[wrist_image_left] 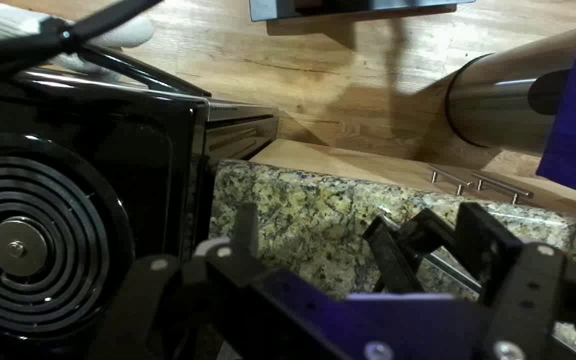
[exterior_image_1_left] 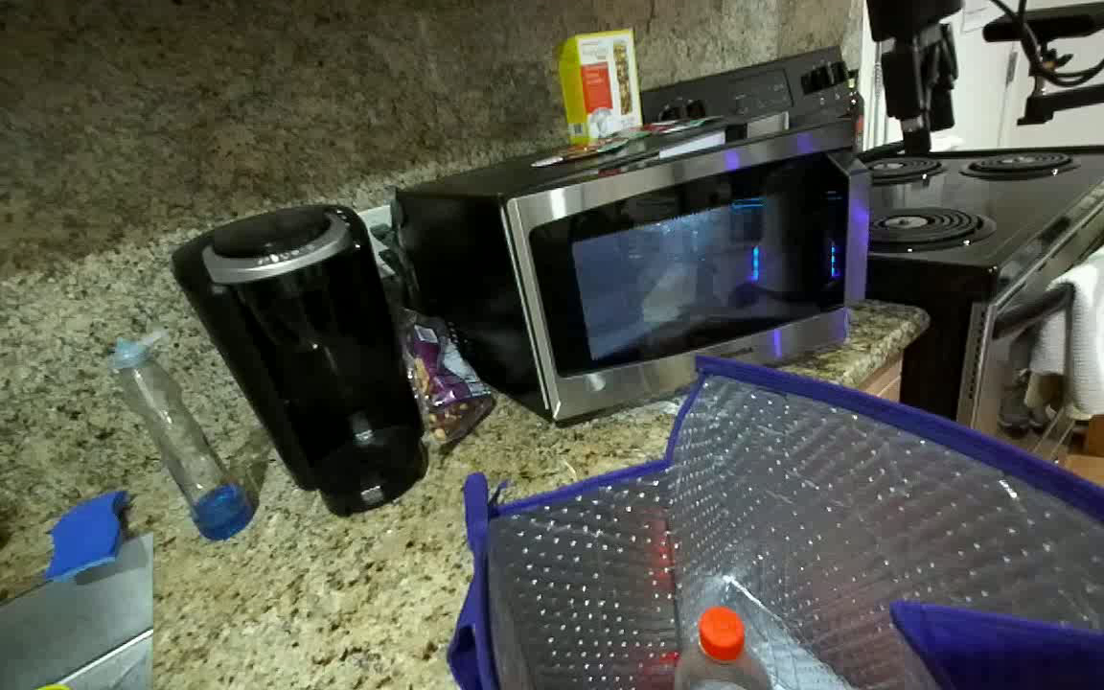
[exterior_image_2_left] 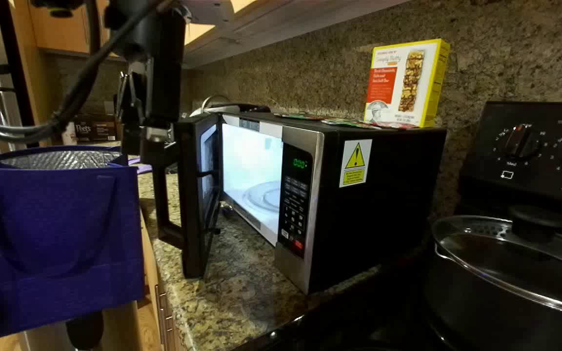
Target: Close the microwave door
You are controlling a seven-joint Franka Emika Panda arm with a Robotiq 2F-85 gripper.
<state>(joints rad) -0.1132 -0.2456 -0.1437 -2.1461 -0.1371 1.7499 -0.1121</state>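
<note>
We see the black two-finger gripper (wrist_image_left: 360,220) pointing down with its fingers wide apart. Close to it is the microwave door (exterior_image_2_left: 195,209), a wide silver frame around a dark shiny window, standing part way open. In an exterior view we see the door's dark loop handle (exterior_image_2_left: 162,200) just below the gripper, and in the wrist view a bit of the door shows between the fingers, but we cannot tell if they touch. On the far side of the door from the gripper we find the boxy black microwave (exterior_image_2_left: 378,209), bright white inside, with a round plate (exterior_image_2_left: 261,195) in it. A yellow and white cardboard snack box (exterior_image_2_left: 403,83) stands upright on its top, farther from the gripper. Under the gripper we see the speckled stone counter (wrist_image_left: 308,215). On one side of the gripper is the shiny black stove (wrist_image_left: 158,165) with a round coil burner (wrist_image_left: 38,250), and on the other side, well apart, is the purple cloth bag (exterior_image_2_left: 66,219) with a silvery lining. Across the microwave from the gripper we see a tall black coffee maker (exterior_image_1_left: 322,355) and a clear plastic bottle (exterior_image_1_left: 169,431) with blue liquid in its bottom.
</note>
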